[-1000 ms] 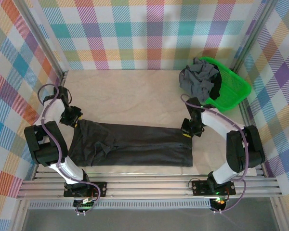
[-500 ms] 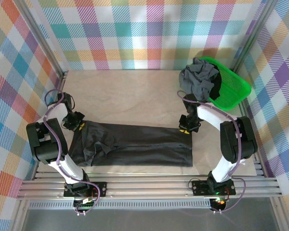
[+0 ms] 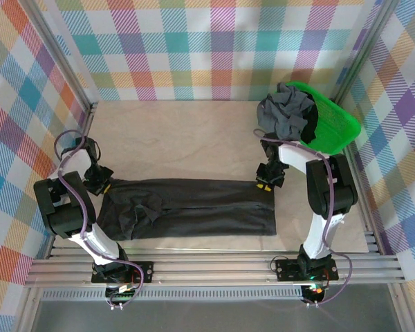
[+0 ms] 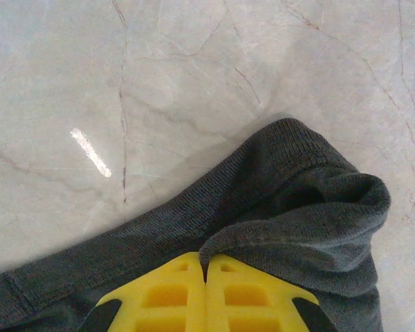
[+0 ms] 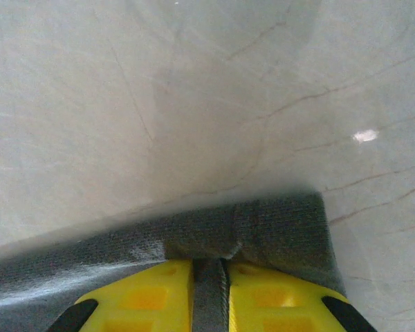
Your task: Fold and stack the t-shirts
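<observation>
The charcoal t-shirt (image 3: 194,211) lies flat in a long band, left of the green basket (image 3: 342,124) and on its near side. Since a second ago the left gripper (image 4: 205,263) has clamped shut on the shirt's far-edge corner away from the basket. The right gripper (image 5: 209,266) has shifted slightly toward the basket and pinches the corner nearest it. The grey t-shirt (image 3: 283,114) stays heaped on the basket's rim.

Around me stand walls (image 3: 194,41) of pastel plaid. My worktop (image 3: 187,142) is pale, veined stone-look, catching a bright glint (image 4: 90,152) of light. Aluminium rails (image 3: 214,270) line its near edge.
</observation>
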### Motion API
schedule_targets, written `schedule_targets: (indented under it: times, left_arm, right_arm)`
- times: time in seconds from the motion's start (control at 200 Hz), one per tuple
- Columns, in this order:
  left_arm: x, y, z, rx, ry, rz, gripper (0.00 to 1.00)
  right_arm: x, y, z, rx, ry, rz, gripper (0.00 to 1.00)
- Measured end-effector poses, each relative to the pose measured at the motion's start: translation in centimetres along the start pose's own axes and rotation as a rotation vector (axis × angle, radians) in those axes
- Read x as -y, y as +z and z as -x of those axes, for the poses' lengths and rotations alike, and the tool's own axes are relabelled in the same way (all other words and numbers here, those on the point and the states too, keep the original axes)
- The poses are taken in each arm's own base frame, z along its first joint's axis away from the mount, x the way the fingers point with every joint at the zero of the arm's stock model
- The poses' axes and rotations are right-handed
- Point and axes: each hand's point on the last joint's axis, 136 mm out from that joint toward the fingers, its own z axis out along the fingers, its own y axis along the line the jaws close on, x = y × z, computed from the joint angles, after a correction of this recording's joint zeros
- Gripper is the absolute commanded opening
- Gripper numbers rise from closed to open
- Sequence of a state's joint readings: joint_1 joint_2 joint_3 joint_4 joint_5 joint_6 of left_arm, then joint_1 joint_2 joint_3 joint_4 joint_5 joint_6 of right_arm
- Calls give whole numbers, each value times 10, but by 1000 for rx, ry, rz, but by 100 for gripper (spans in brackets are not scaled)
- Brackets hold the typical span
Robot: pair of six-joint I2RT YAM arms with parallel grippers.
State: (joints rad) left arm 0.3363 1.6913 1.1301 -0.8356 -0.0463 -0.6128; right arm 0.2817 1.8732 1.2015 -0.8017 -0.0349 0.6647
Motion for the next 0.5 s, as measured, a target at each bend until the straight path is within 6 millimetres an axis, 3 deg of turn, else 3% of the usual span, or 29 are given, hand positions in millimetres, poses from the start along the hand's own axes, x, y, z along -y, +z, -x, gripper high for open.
schedule_targets:
  times: [0.145,0.255,0.37,0.5]
  left_arm:
    - [10,9,3,-35,-7,-9,0]
    - [23,24,7,-78,-20,-17,0]
    - [41,32,16,-120,-31,-34,0]
    - [76,31,43,-98,-49,-121,3]
  right_arm:
    - [-4,0,7,-18,-15,-21,18]
    - [-14,-1,26,-21,-26,-27,18]
    - [-31,-3,64,-3,-30,-6,17]
    - [-59,-8,117,63,-48,43,17]
